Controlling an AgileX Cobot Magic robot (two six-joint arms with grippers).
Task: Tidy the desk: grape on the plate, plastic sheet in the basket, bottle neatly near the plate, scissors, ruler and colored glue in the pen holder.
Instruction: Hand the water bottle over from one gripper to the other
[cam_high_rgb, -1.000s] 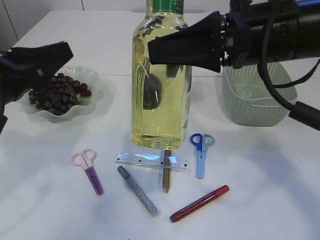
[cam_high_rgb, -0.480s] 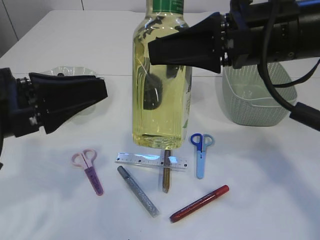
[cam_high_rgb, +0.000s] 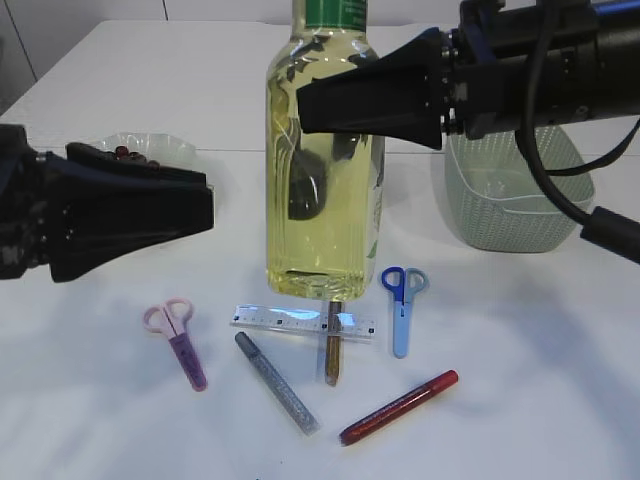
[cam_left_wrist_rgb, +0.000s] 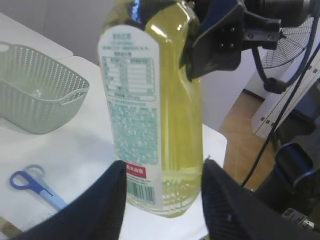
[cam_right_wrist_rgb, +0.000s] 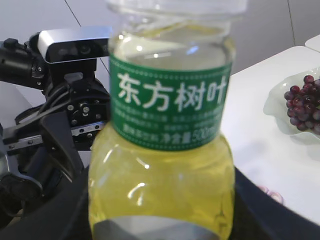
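Note:
A bottle (cam_high_rgb: 322, 160) of yellow liquid with a green label is held off the table by my right gripper (cam_high_rgb: 335, 100), which is shut on its body; it also fills the right wrist view (cam_right_wrist_rgb: 165, 165). My left gripper (cam_left_wrist_rgb: 162, 200) is open, its fingers still short of the bottle. In the exterior view the left gripper (cam_high_rgb: 195, 205) sits left of the bottle. Grapes (cam_right_wrist_rgb: 305, 95) lie on the pale green plate (cam_right_wrist_rgb: 277, 100). On the table lie a ruler (cam_high_rgb: 290, 322), pink scissors (cam_high_rgb: 178, 335), blue scissors (cam_high_rgb: 402, 300) and silver (cam_high_rgb: 275, 382), gold (cam_high_rgb: 333, 350) and red (cam_high_rgb: 398, 407) glue pens.
A pale green basket (cam_high_rgb: 520, 200) stands at the back right, also in the left wrist view (cam_left_wrist_rgb: 35, 95). The plate (cam_high_rgb: 150, 148) is mostly hidden behind my left gripper. No pen holder or plastic sheet shows. The table's far edge lies beyond the bottle.
My left gripper has swung in from the far left toward the bottle and now covers most of the plate. The right gripper and bottle have stayed still.

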